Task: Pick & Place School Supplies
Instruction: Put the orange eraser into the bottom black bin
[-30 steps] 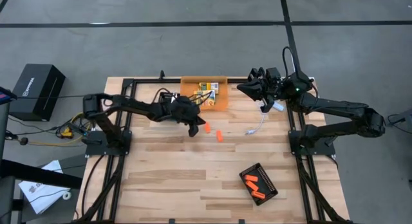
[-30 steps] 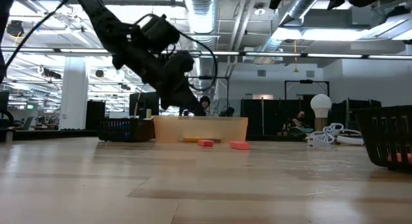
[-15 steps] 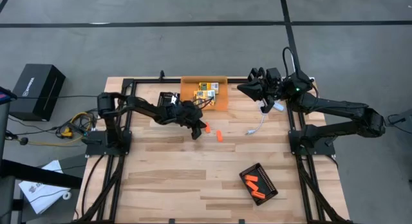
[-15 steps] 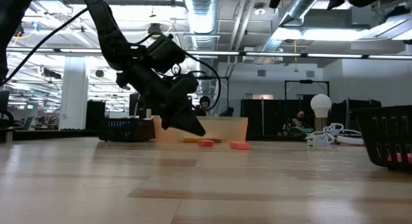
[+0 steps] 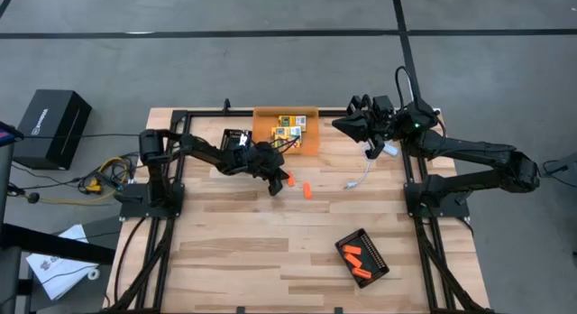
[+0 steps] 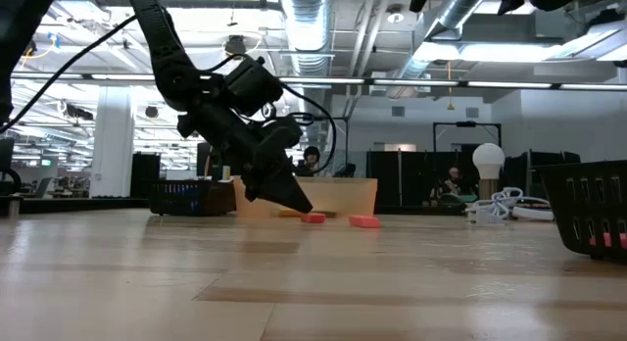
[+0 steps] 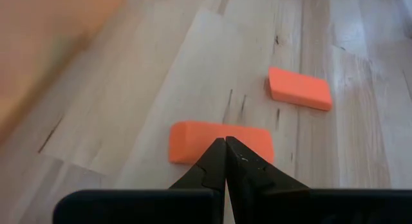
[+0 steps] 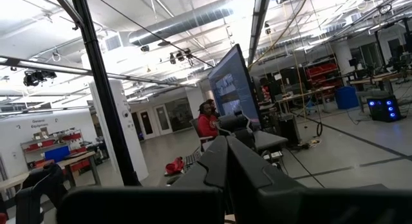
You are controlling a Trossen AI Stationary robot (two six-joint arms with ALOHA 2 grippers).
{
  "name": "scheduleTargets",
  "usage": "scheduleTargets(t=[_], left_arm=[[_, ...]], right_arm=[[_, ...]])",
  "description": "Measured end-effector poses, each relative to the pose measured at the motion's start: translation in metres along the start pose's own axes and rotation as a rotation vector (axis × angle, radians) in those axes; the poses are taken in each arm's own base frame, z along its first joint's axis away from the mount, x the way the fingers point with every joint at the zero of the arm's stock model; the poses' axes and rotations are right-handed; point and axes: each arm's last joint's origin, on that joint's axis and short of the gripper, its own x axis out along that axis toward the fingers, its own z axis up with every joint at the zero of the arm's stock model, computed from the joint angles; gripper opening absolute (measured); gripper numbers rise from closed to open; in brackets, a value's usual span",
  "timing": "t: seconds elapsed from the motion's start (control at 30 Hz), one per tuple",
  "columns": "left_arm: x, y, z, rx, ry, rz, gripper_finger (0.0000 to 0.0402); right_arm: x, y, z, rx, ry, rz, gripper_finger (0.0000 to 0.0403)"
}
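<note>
Both pairs of jaws are pressed fully together, and nothing is held in either. Pointed down toward the table, the left gripper (image 7: 225,150) is poised just above the nearer of two loose orange sticks (image 7: 220,141), its tapered black fingertips (image 6: 299,202) meeting in a sharp wedge; whether the tips touch the stick cannot be told. That stick is seen as a short, flat, matte block with softly rounded corners, lying on the pale wooden table (image 5: 234,251), whose surface is made of long jointed planks with visible grain. A second orange stick (image 7: 299,88) of the same shape lies just beyond it, apart from the first. Behind them an orange bin (image 5: 311,144) with thin smooth walls is placed near the far edge, and small yellow-and-green crayon boxes (image 5: 290,126) are packed inside it. Toward the near right corner a black ridged tray (image 5: 380,257) is set at an angle, with several more orange sticks (image 5: 355,257) resting in it. The right gripper (image 5: 346,123) is held raised above the far right of the table, beside a white cable (image 5: 361,177).
</note>
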Motion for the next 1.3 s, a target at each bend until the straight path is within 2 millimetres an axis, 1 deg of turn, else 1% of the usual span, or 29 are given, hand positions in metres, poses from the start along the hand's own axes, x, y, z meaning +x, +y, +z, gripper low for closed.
scheduleTargets(t=[0.23, 0.33, 0.47, 0.67, 0.87, 0.97, 1.1, 1.2, 1.3], left_arm=[[0.000, 0.000, -0.003, -0.009, 0.025, 0.001, 0.0001], [-0.001, -0.001, -0.009, -0.036, 0.040, 0.001, 0.0001], [-0.003, -0.001, -0.025, -0.061, 0.092, 0.008, 0.0001], [-0.005, 0.000, -0.034, -0.084, 0.101, 0.010, 0.0001], [-0.004, 0.000, -0.034, -0.116, 0.090, 0.006, 0.0001], [-0.007, -0.002, -0.030, -0.130, 0.070, 0.001, 0.0001], [-0.013, -0.005, -0.019, -0.115, 0.044, 0.000, 0.0001], [-0.018, -0.010, -0.003, -0.077, -0.033, -0.020, 0.0001], [-0.018, -0.010, -0.002, -0.076, -0.033, -0.018, 0.0001]], right_arm=[[0.000, 0.000, 0.000, 0.000, -0.001, 0.003, 0.0000], [0.000, 0.000, 0.000, 0.000, -0.001, 0.003, 0.0000], [0.000, 0.000, 0.000, 0.002, 0.003, 0.006, 0.0000], [0.000, 0.001, -0.001, 0.005, 0.019, 0.026, 0.0000], [0.000, 0.001, -0.001, 0.006, 0.021, 0.026, 0.0000], [0.000, 0.001, -0.001, 0.006, 0.021, 0.026, 0.0000], [0.000, 0.001, -0.001, 0.005, 0.020, 0.027, 0.0000], [0.000, 0.001, -0.001, 0.004, 0.019, 0.027, 0.0000], [0.000, 0.001, -0.001, 0.004, 0.018, 0.027, 0.0000]])
